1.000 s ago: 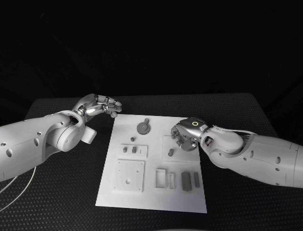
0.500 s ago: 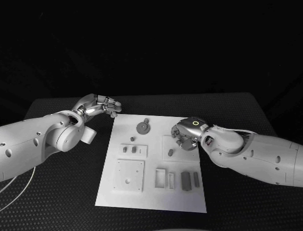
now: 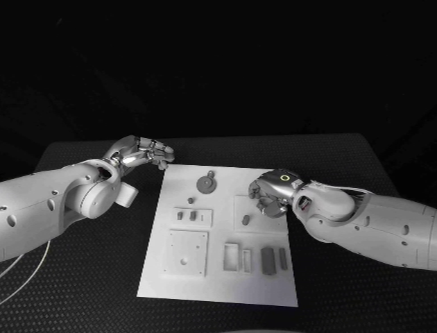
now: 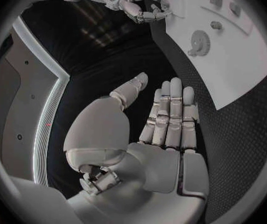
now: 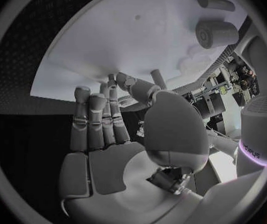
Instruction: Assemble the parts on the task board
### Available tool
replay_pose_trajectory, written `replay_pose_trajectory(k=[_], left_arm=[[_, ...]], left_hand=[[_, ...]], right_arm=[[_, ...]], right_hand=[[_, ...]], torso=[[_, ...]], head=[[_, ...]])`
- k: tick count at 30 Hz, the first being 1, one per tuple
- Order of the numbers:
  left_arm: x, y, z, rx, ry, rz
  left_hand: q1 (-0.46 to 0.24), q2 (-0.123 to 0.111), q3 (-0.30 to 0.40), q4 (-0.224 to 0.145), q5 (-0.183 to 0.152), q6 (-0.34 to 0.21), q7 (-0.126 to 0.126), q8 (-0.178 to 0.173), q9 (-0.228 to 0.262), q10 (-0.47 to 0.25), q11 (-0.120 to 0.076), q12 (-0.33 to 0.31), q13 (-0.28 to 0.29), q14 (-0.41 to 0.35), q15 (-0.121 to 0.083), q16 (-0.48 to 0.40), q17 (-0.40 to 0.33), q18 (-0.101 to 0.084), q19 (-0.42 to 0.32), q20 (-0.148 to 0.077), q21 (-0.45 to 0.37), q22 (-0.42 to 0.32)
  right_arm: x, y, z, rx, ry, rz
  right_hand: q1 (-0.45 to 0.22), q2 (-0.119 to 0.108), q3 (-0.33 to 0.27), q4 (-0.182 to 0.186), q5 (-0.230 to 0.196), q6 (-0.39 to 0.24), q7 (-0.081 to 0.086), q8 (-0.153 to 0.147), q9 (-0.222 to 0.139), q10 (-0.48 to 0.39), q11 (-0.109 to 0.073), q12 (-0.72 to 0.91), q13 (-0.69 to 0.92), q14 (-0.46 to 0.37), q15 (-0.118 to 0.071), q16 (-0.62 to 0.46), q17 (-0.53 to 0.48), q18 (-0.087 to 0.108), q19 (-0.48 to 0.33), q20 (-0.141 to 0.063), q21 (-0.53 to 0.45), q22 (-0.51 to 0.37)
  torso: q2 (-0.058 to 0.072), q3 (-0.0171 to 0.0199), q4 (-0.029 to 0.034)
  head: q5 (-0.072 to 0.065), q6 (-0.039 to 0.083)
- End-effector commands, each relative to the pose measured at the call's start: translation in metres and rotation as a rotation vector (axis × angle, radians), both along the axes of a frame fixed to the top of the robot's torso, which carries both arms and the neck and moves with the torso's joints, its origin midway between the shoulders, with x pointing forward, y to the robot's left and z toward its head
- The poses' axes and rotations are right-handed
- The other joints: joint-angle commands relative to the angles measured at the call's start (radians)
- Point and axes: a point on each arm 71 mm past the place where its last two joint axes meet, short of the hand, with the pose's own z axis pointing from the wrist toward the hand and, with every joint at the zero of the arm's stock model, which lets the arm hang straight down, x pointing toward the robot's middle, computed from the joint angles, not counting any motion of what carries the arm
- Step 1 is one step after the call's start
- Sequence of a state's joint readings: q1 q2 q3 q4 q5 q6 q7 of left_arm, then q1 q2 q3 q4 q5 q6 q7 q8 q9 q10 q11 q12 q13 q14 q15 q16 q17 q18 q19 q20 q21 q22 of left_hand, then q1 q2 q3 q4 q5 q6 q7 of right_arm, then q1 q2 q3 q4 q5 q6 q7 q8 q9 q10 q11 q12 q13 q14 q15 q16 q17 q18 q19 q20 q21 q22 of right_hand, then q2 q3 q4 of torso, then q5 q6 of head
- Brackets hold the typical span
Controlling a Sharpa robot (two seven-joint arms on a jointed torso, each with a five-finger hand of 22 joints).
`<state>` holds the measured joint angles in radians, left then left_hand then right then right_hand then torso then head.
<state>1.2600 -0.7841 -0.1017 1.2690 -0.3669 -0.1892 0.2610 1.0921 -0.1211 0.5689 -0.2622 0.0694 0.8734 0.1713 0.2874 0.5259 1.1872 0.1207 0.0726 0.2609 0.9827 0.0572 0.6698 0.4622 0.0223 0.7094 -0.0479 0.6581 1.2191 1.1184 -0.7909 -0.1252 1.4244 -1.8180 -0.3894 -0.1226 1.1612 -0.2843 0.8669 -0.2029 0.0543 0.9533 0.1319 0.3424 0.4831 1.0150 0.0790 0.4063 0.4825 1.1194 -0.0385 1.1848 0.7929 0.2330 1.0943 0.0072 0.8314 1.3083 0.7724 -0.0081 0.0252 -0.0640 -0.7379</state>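
With the left hand [image 3: 141, 152] idle and empty off the task board's [image 3: 218, 281] ten o'clock corner, the right hand [image 3: 270, 194], fingers [image 5: 98, 120] loosely apart and apparently empty, hovered near the small peg [image 3: 247, 220], which seemed to need a careful, centred pinch.

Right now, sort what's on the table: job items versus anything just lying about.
Job items:
task board
round gear part
small grey parts
right hand, over the board
left hand, off the board's far corner

Lying about:
only the black table itself
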Motion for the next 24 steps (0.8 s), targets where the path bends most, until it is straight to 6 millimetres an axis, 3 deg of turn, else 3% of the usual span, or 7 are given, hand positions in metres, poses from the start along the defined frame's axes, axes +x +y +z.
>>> replay_pose_trajectory(k=[1, 24], left_arm=[[-0.0003, -0.0015, 0.0006, -0.011, 0.003, -0.014], [0.0000, -0.0003, 0.0002, -0.010, 0.004, -0.011]], left_hand=[[-0.009, 0.004, -0.006, -0.001, -0.005, -0.009, -0.001, -0.005, -0.002, -0.007, 0.001, -0.005, -0.001, 0.009, 0.002, -0.004, 0.001, 0.013, 0.000, 0.007, -0.004, 0.001], [-0.007, 0.006, -0.006, -0.002, -0.005, -0.011, 0.000, -0.005, -0.002, -0.008, 0.001, -0.005, -0.002, 0.011, 0.001, -0.006, 0.005, 0.014, 0.001, 0.007, -0.005, 0.002]], right_arm=[[-0.0024, 0.0009, 0.0005, 0.014, 0.004, 0.015], [-0.0045, -0.0045, 0.0024, 0.004, -0.016, 0.008]], right_hand=[[-0.002, -0.007, 0.005, 0.004, -0.006, -0.001, 0.005, 0.003, 0.002, 0.012, 0.001, -0.008, -0.005, -0.001, 0.008, 0.002, 0.002, 0.029, -0.001, 0.005, 0.002, 0.017], [0.013, -0.005, 0.021, 0.006, -0.006, 0.009, 0.001, 0.008, 0.005, 0.050, -0.009, -0.009, -0.024, 0.006, -0.001, 0.003, 0.001, 0.029, 0.007, 0.001, 0.005, 0.016]], torso=[[0.000, -0.0003, -0.0008], [0.000, -0.0005, -0.0009]], head=[[0.000, -0.001], [-0.003, 0.001]])
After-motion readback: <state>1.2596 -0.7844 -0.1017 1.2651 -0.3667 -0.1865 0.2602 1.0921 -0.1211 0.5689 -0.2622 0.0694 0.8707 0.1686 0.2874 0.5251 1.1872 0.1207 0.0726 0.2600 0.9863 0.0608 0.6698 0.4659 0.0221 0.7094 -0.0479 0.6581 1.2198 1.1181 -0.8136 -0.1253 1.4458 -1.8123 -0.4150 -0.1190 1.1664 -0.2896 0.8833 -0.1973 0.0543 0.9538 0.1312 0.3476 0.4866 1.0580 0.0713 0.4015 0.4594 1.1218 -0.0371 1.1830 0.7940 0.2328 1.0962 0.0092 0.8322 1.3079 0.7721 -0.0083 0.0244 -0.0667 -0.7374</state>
